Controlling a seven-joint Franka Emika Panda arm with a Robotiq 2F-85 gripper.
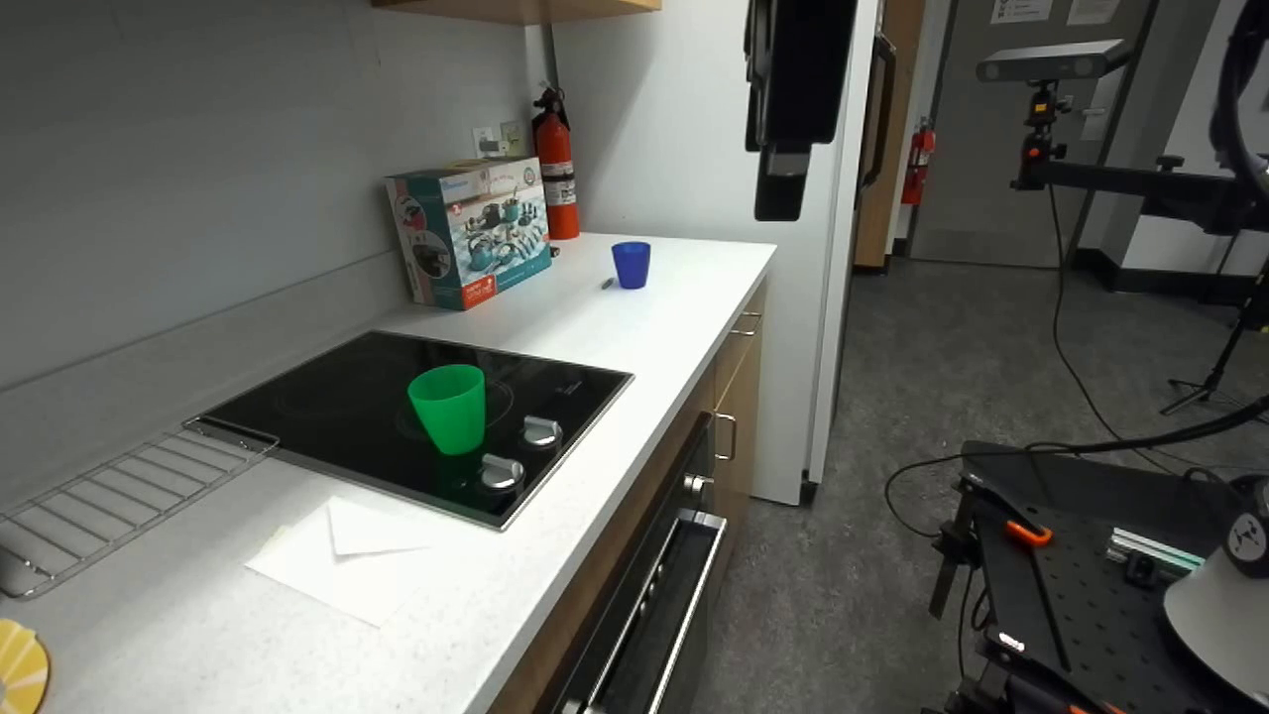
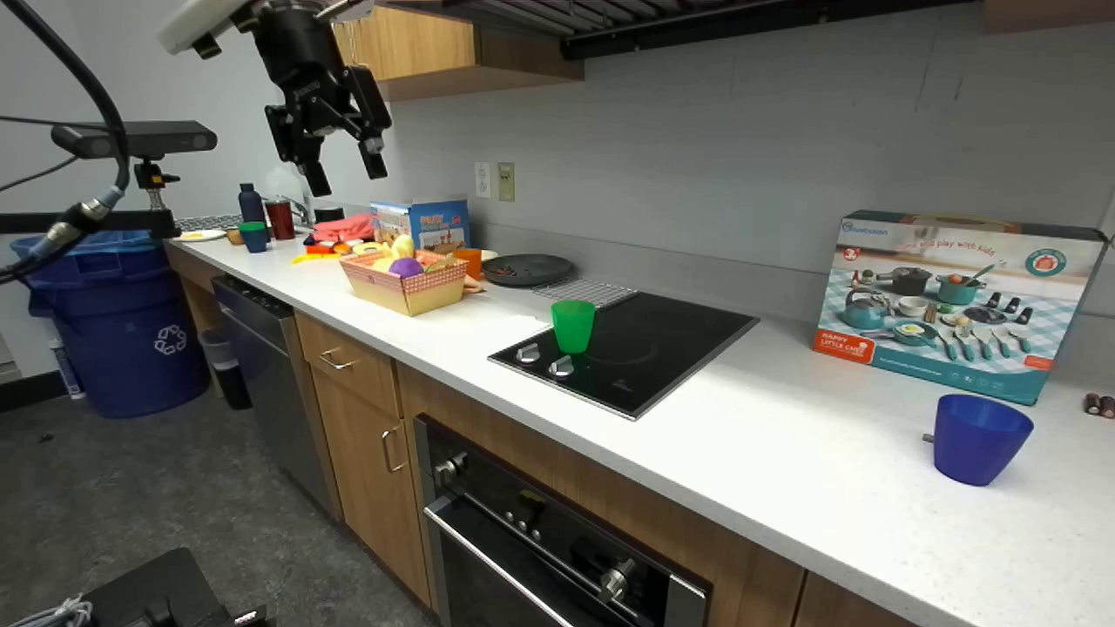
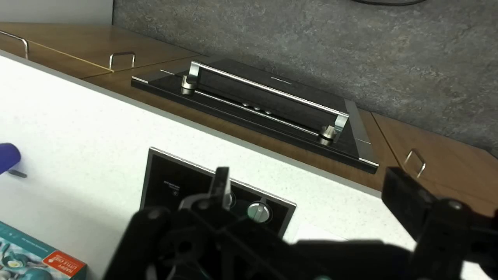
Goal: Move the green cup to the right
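Green cup (image 1: 451, 409) stands on the black cooktop (image 1: 327, 382), near the cooktop knobs (image 1: 502, 470). Shows in both exterior views. Wrist view has much of the cooktop blocked; can't make the cup out there.

Gripper (image 2: 347, 170) hangs in the air, well apart from the cup. Jaws spread wide: wrist view shows it, so does an exterior view with both fingers (image 2: 317, 178) in sight. In an exterior view that takes in a red fire extinguisher (image 1: 558, 188) at the far end of the counter (image 1: 605, 332), it's edge-on, so jaw spacing can't be read.

Blue cup (image 2: 980, 444) sits on the counter, near the toy box (image 2: 958, 305). Whole in both exterior views; wrist view crops both.

Only in an exterior view: basket (image 2: 433, 296) of play food, dark round pan (image 2: 527, 272), blue recycling bin (image 2: 122, 340).

Paper sheet (image 1: 342, 570) just beside the cooktop reads clearly in an exterior view.

Wrist view gets the oven handle (image 3: 272, 89) end to end; both exterior views cut it off.
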